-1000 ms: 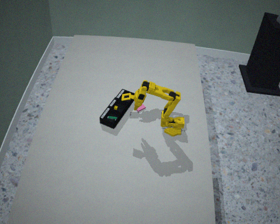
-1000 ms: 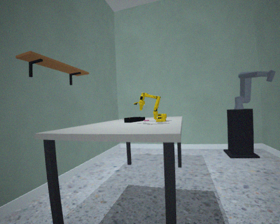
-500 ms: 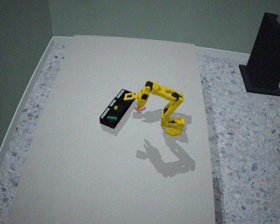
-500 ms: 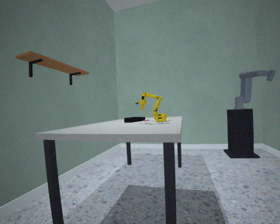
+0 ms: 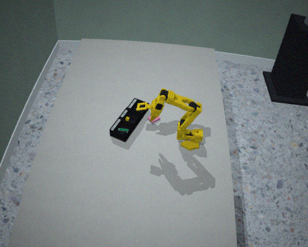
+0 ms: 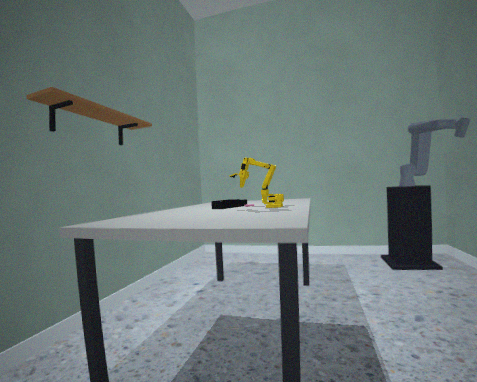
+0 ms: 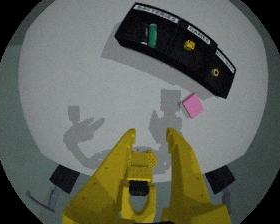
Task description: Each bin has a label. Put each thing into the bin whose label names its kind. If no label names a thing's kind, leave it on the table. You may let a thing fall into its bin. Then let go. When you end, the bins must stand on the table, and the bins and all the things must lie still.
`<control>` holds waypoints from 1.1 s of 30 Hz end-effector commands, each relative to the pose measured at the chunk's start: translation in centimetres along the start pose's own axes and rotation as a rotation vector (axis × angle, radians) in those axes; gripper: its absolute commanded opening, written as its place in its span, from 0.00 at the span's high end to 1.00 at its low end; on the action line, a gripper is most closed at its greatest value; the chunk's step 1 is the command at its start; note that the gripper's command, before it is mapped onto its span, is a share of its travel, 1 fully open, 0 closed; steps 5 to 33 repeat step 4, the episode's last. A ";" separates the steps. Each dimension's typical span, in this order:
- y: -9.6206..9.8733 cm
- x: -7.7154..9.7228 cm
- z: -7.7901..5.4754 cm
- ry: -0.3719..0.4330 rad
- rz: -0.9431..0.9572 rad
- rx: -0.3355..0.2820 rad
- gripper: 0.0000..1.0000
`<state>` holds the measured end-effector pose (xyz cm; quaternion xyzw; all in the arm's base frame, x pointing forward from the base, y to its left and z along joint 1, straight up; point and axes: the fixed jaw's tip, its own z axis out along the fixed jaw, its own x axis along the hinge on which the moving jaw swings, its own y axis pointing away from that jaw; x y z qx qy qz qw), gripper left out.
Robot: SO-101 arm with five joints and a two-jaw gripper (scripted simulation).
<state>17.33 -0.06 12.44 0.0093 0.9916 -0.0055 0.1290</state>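
A row of three joined black bins stands on the table. The BATTERIES bin (image 5: 118, 137) (image 7: 128, 43) holds a green cylinder (image 5: 123, 130) (image 7: 152, 35) and a thin dark cylinder (image 7: 145, 35). The middle GAMES bin (image 7: 197, 59) holds a yellow cube (image 5: 127, 118) (image 7: 189, 45). The third bin (image 7: 226, 80), with a label too blurred to read, holds a small tan ring (image 7: 215, 72). A flat pink block (image 5: 156, 119) (image 6: 249, 205) (image 7: 193, 105) lies on the table beside the bins, arm side. My gripper (image 5: 152, 119) (image 6: 242, 186) (image 7: 151, 131) is open and empty, above the table near the block.
The arm's base (image 5: 190, 135) (image 6: 273, 201) stands on the table (image 5: 96, 194) (image 6: 184, 225) near its right edge. A wooden shelf (image 6: 91, 108) hangs on the wall. A grey arm (image 6: 421, 150) on a black pedestal (image 5: 291, 61) (image 6: 409, 225) stands away from the table.
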 end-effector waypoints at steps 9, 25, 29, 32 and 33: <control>-0.2 -0.1 -0.6 -0.035 0.000 0.003 0.84; -0.2 -0.1 -0.6 -0.035 0.000 0.003 0.84; -0.2 -0.1 -0.6 -0.035 0.000 0.003 0.84; -0.2 -0.1 -0.6 -0.035 0.000 0.003 0.84; -0.2 -0.1 -0.6 -0.035 0.000 0.003 0.84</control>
